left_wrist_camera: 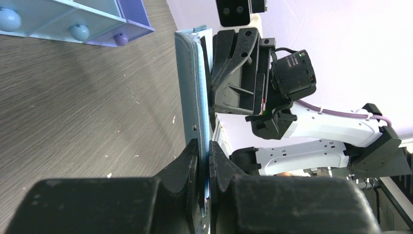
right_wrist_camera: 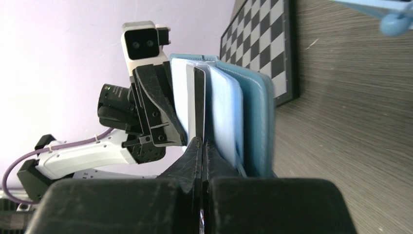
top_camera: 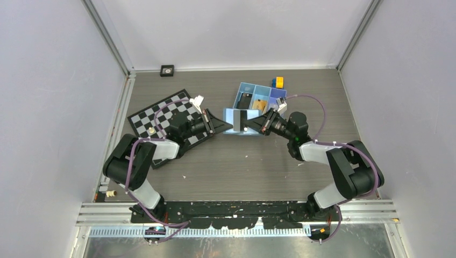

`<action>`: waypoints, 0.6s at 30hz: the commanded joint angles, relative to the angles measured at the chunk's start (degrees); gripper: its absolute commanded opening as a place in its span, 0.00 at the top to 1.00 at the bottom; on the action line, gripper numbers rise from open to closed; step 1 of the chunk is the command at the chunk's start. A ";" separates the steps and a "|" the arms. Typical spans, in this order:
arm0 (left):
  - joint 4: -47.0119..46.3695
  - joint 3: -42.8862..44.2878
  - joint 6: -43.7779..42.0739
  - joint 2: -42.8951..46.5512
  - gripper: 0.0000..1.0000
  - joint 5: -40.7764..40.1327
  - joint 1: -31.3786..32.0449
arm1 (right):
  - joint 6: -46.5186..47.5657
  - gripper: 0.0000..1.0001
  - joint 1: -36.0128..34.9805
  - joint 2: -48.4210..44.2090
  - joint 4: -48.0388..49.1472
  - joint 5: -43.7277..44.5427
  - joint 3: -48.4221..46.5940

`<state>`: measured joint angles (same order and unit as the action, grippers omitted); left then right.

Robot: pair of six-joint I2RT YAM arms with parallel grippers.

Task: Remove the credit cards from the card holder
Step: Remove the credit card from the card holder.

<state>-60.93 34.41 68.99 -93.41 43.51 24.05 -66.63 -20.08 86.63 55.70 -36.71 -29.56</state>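
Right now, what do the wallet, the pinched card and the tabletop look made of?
Wallet: soft matte light-blue faux leather, seemingly; stitched edge, curving panels. Card in the right tool: thin, straight, grey, likely plastic. Tabletop: grey wood-grain laminate by its streaked matte print; maybe real wood.

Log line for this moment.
left fingers: shut on wallet | right fingers: shut on grey card | black card, orange card: in tray

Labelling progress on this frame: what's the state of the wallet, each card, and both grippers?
Wallet: open, held on edge between the grippers.
Black card: out, in tray's left compartment.
Orange card: out, in middle compartment.
Grey card: in wallet.
Left gripper: jaws shut on wallet.
Right gripper: jaws shut on grey card.
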 commanded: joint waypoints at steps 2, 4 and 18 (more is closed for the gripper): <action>-6.20 -0.79 0.56 1.37 0.92 0.72 -1.00 | 3.67 1.00 2.99 -3.26 -7.20 5.11 0.61; -5.27 -0.83 0.17 1.59 0.92 0.47 -1.11 | 4.27 0.99 3.19 -4.12 -8.53 5.88 0.81; 24.48 2.23 -12.99 6.81 0.90 -6.68 -1.38 | 11.25 0.99 3.69 -11.79 -23.92 16.33 0.62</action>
<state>-40.32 34.15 59.46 -88.68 38.28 22.79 -58.15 -16.64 76.66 34.54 -24.32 -29.02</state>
